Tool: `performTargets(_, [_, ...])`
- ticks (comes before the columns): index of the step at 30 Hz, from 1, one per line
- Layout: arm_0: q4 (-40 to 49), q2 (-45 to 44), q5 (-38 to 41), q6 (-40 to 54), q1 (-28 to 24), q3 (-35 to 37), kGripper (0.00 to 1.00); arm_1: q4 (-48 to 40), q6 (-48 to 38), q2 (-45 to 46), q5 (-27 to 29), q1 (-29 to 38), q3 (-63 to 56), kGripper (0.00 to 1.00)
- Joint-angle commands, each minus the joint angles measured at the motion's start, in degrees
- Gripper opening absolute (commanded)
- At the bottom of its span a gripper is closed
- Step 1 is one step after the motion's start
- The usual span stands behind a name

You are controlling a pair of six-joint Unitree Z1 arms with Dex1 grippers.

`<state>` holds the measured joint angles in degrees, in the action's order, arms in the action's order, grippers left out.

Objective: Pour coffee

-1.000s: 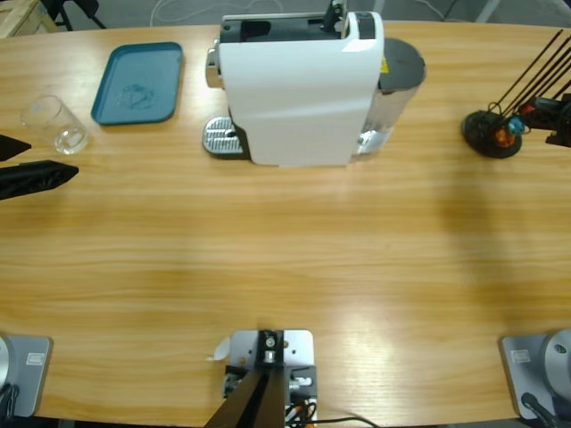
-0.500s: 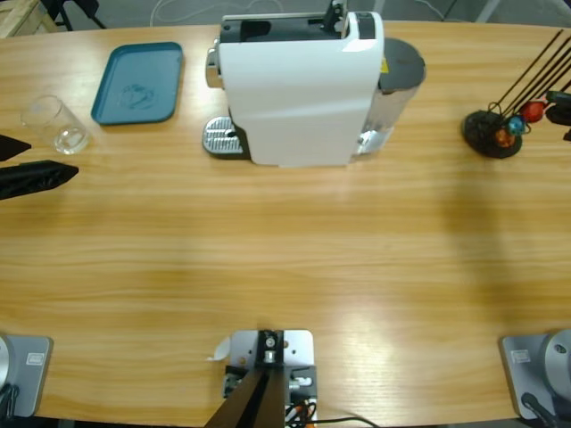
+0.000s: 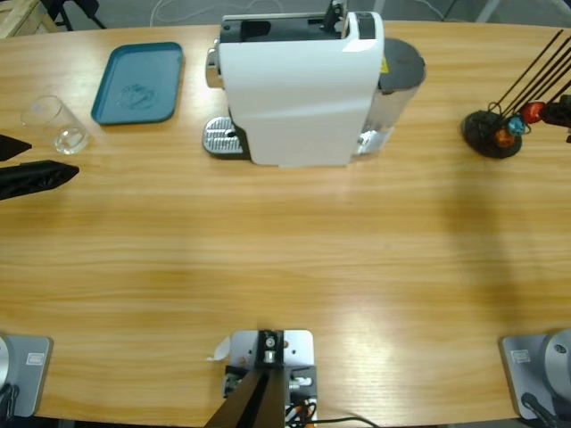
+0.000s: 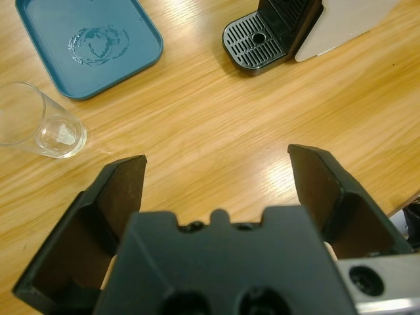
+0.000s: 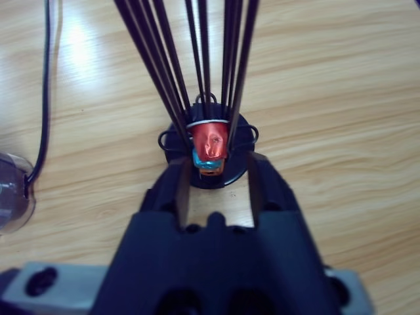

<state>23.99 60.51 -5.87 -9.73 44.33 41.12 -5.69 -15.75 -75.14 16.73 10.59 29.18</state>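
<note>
An empty-looking clear glass [image 3: 53, 123] [image 4: 41, 125] stands at the table's far left; no amber-brown coffee shows in any view. Just below the glass, my left gripper [image 3: 45, 159] [image 4: 220, 161] rests open, its jaws spread wide with nothing between them. The white coffee machine [image 3: 299, 85] stands at the back middle, with its metal drip grille [image 3: 223, 138] [image 4: 256, 46] bare. My right gripper [image 5: 218, 172] is open by about a capsule's width and faces a red capsule [image 5: 210, 141] [image 3: 533, 111] hung on the black wire capsule holder [image 3: 491, 134]. It grips nothing.
A teal tray [image 3: 138, 82] [image 4: 92, 46] with a wet ring lies behind the glass. A blue and an orange capsule [image 5: 209, 164] hang under the red one. A black cable [image 5: 46, 85] runs to the machine's water tank [image 3: 401, 62].
The right gripper has drawn back to the right from the capsule holder, almost out of the high view, and the red capsule now shows. The left gripper and glass have not moved.
</note>
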Motion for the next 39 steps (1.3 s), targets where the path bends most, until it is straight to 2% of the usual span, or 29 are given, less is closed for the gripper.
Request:
performTargets(1, [-0.52,1.08,-0.90,0.41,0.76,-2.09,0.931,-3.02,0.28,-3.68,-0.30,0.58,-1.32,0.826])
performTargets(7, [-0.52,1.36,-0.90,0.41,0.76,-2.09,0.931,-5.44,-0.16,-6.31,-0.21,0.58,-1.67,0.805])
performTargets(11, [-0.52,1.35,-0.90,0.41,0.76,-2.09,0.931,-5.56,-0.28,-6.54,-0.03,0.58,-2.07,0.725])
performTargets(14, [-0.52,1.28,-0.90,0.41,0.76,-2.09,0.931,-5.83,-0.51,-6.42,-0.03,0.58,-2.37,0.706])
performTargets(16, [-0.52,1.21,-0.90,0.41,0.76,-2.09,0.931,-5.99,-0.51,-6.67,-0.10,0.58,-2.37,0.614])
performTargets(17, [-0.52,1.19,-0.90,0.41,0.76,-2.09,0.931,-6.22,-0.53,-6.88,-0.12,0.58,-2.46,0.599])
performTargets(29, [-0.52,1.17,-0.90,0.41,0.76,-2.09,0.931,-7.76,-1.22,-7.95,0.07,0.58,-3.16,0.589])
performTargets(31, [-0.52,1.10,-0.85,0.41,0.76,-2.09,0.931,-7.76,-1.22,-7.61,0.28,0.58,-3.16,0.464])
performTargets(32, [-0.52,1.10,-0.88,0.41,0.76,-2.09,0.931,-7.76,-1.22,-7.37,0.39,0.58,-3.21,0.451])
performTargets(34, [-0.52,1.10,-0.83,0.41,0.76,-2.09,0.931,-7.76,-1.22,-7.32,0.41,0.58,-3.25,0.320])
performTargets(36, [-0.52,1.10,-0.85,0.41,0.76,-2.09,0.931,-7.97,-1.18,-7.86,0.41,0.58,-3.16,0.062])
performTargets(37, [-0.52,1.10,-0.86,0.41,0.76,-2.09,0.931,-8.17,-1.13,-8.35,0.41,0.58,-3.16,0.000])
performTargets(39, [-0.52,1.10,-0.88,0.41,0.76,-2.09,0.931,-8.38,-1.13,-9.06,0.49,0.58,-3.16,0.000])
